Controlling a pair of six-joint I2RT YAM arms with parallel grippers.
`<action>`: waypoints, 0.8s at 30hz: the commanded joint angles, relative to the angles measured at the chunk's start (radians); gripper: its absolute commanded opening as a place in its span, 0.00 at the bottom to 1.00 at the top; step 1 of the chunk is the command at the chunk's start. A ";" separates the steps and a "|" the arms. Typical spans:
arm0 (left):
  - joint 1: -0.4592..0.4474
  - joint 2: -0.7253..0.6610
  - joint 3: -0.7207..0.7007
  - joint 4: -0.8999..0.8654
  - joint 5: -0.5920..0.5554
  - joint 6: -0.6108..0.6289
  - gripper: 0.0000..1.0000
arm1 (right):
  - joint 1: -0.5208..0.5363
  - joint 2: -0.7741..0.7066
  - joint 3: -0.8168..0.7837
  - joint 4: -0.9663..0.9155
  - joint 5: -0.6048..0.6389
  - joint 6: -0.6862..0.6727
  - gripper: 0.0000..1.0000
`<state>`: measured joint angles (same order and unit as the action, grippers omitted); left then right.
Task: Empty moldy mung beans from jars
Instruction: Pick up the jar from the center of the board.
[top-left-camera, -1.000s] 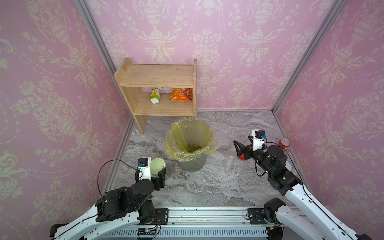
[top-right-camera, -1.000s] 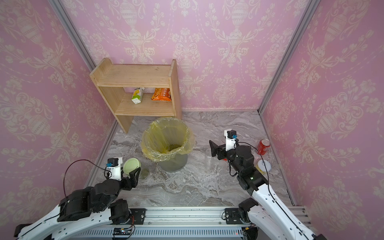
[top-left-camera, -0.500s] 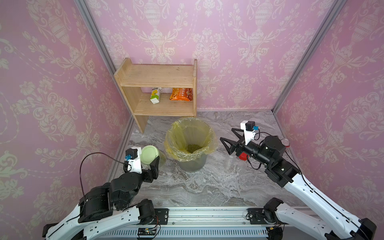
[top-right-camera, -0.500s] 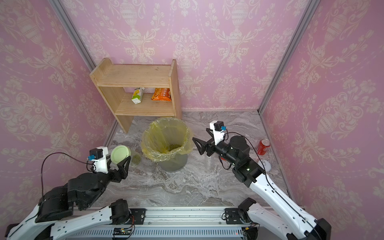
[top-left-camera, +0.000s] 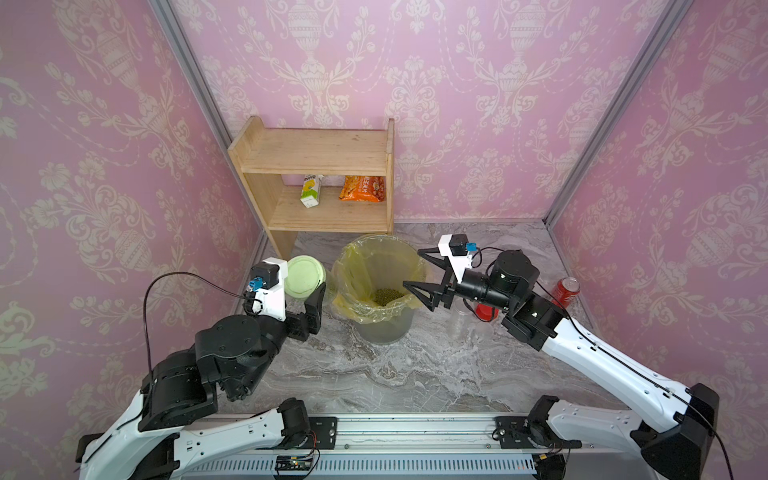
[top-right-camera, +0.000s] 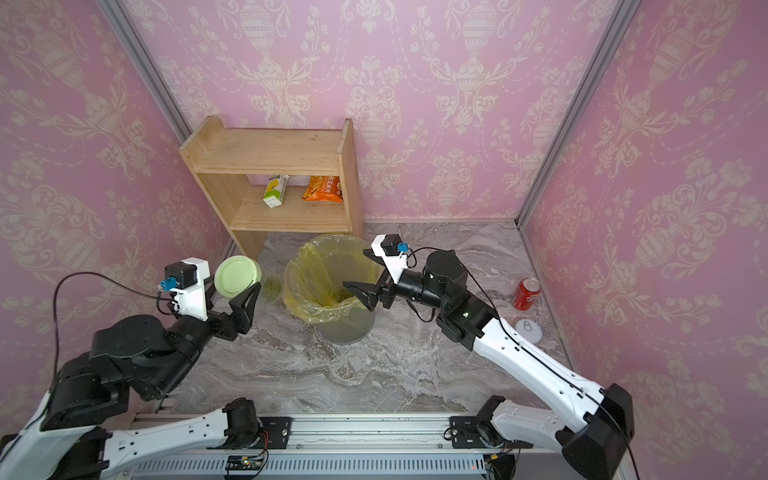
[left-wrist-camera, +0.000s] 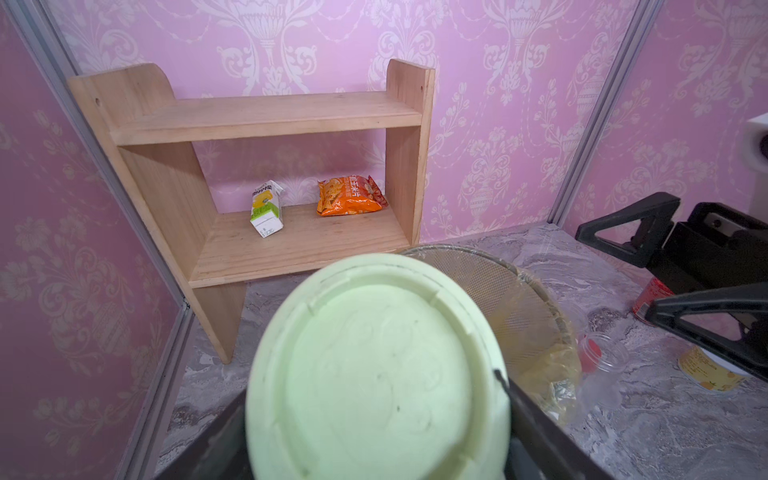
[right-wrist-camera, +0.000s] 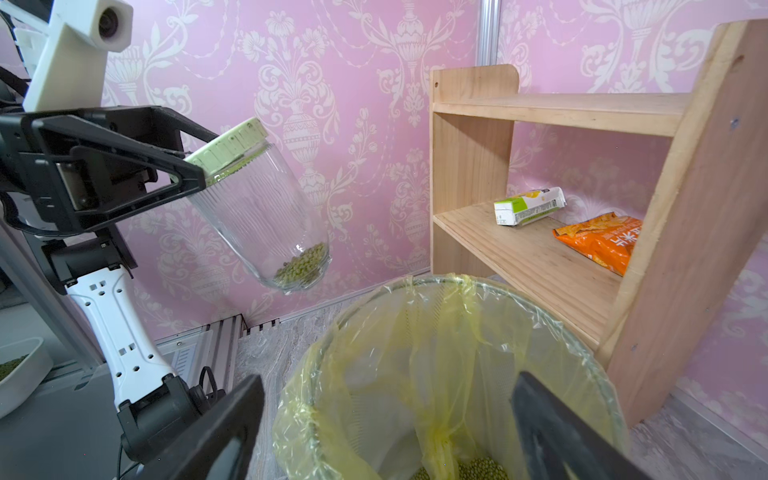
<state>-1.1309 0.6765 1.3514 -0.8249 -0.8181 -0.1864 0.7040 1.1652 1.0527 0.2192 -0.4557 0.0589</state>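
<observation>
Moved: the left gripper (top-left-camera: 302, 289) is now holding the jar (top-left-camera: 305, 274) higher and closer to the bin (top-left-camera: 341, 266) than a second ago, at the bin's 9 o'clock. The right gripper (top-left-camera: 413, 268) is now reaching in over the rim from 3 o'clock.
Top views: in both, the left gripper is clamping the jar just under its green lid (top-right-camera: 237, 276). The right gripper is standing wide and empty, pointing toward 9 o'clock. Beans (top-left-camera: 388, 296) are lying on the bin's floor.
Left wrist: the lid (left-wrist-camera: 374, 374) is filling the lower middle of the view, not yet unscrewed. The right gripper (left-wrist-camera: 613, 270) is facing it across the bin.
Right wrist: the jar (right-wrist-camera: 257, 208) is hanging tilted with its base outside the rim. A few beans (right-wrist-camera: 303, 264) are pooling in its low corner.
Risk, twist: a turn on the lid is likely going to spin the smooth jar in the left fingers instead of loosening the thread.
Risk, spill: opening here is risking beans falling on the table, because the jar is hanging beside the bin, not over it.
Risk, liner: the low right finger is passing near the loose liner (right-wrist-camera: 436, 332) and could snag it and tip the bin.
</observation>
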 joint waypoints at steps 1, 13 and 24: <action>-0.005 0.031 0.080 0.107 0.008 0.109 0.25 | 0.005 0.015 0.042 0.086 -0.057 -0.001 0.95; -0.006 0.212 0.207 0.167 0.094 0.184 0.21 | 0.006 0.053 0.098 0.087 -0.065 0.006 0.99; 0.107 0.325 0.272 0.173 0.265 0.165 0.20 | 0.003 0.021 0.089 0.047 -0.036 -0.023 0.98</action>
<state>-1.0832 1.0103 1.5661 -0.7284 -0.6273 -0.0223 0.7040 1.2152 1.1229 0.2722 -0.5053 0.0513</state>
